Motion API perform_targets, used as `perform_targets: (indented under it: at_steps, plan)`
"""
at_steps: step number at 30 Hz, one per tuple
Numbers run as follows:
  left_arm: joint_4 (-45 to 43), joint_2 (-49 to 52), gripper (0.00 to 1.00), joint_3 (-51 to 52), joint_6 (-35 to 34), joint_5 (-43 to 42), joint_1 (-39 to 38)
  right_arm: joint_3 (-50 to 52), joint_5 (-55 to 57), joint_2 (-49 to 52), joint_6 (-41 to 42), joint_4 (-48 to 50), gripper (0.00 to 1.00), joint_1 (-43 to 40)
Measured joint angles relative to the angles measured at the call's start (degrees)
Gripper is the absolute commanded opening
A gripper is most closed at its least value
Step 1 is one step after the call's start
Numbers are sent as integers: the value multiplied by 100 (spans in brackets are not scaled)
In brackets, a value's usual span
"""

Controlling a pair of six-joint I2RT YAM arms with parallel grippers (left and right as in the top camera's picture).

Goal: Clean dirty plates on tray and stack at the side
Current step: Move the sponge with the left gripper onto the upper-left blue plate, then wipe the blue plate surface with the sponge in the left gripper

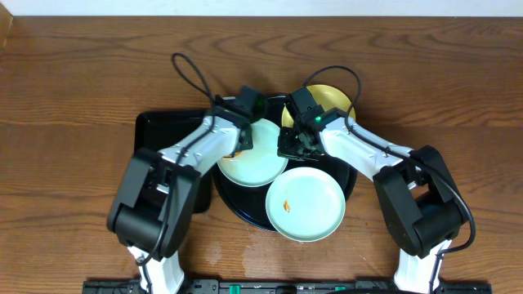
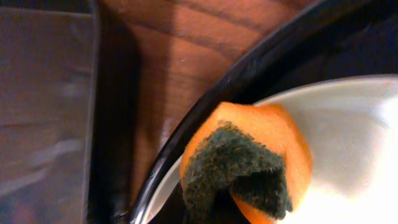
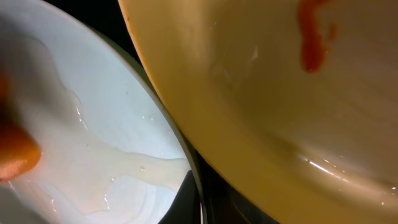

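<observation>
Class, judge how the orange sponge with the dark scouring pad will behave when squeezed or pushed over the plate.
The sponge probably squashes easily: it looks folded, pad creased. Its foam look suggests lightness. On the wet-filmed plate it may slide readily.

Overhead looks straight down at the table (image 1: 82,65). Wrist views, close over the tray (image 1: 235,210), share one mint plate (image 1: 255,162).

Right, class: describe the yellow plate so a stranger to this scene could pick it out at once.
Find the round black tray mid-table. At its far right edge, partly behind the right arm, is the yellow plate; its neighbours are mint-blue.
</observation>
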State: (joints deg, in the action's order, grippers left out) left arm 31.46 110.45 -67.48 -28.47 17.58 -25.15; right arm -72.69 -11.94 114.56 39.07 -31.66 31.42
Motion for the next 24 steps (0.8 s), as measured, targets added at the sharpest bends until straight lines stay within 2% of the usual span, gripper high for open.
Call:
perform_targets:
  at_steps: [7, 12, 16, 20, 24]
  plan:
    - [787, 15, 8, -341, 24, 863, -227, -2, 0, 0, 22, -2, 1, 7]
    - [1217, -162, 8, -560, -31, 1082, -107, -9, 4, 0, 37, -31, 1, 7]
    - [1615, -763, 7, -560, -76, 826, 162, -13, 7, 0, 37, -35, 1, 7]
    - [2063, -1486, 7, -584, -101, 389, 750, -7, 0, 0, -214, 63, 1, 4]
    - [2065, -1746, 8, -581, 468, -494, 1578, 13, -2, 17, -988, 444, 1, -13]
